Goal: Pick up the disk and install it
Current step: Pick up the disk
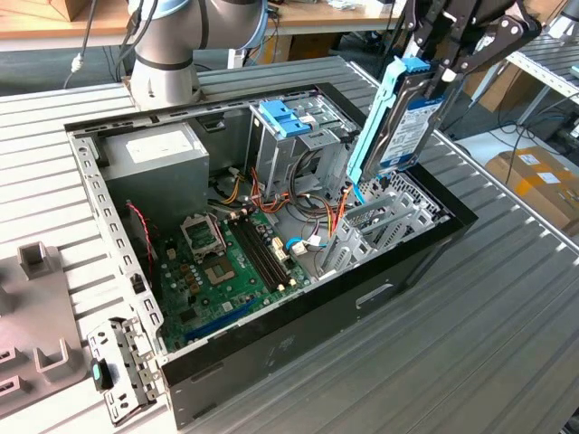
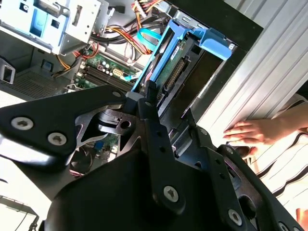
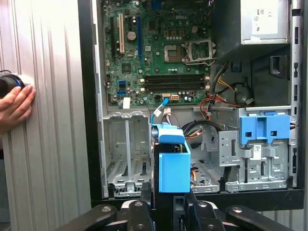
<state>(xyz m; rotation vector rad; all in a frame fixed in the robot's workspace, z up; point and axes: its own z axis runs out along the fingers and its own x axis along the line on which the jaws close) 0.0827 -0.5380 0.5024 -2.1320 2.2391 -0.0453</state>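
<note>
Gripper [image 1: 445, 65] clamped on disk [image 1: 409, 127] at upper end. Disk upright on edge over empty drive cage [image 1: 380, 221] of open computer case [image 1: 271, 353], at exterior view's right. Person's hand [image 3: 14, 106] on slatted table [image 1: 507, 344] beside case.

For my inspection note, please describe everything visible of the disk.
The disk is a flat grey-metal rectangle with a pale label, framed by a light blue plastic carrier. The tool is shut on its upper end and holds it on edge, nearly upright, over the metal drive bay in the open computer case. Whether its lower end touches the bay, I cannot tell. The second wrist view shows its green circuit board.
</note>
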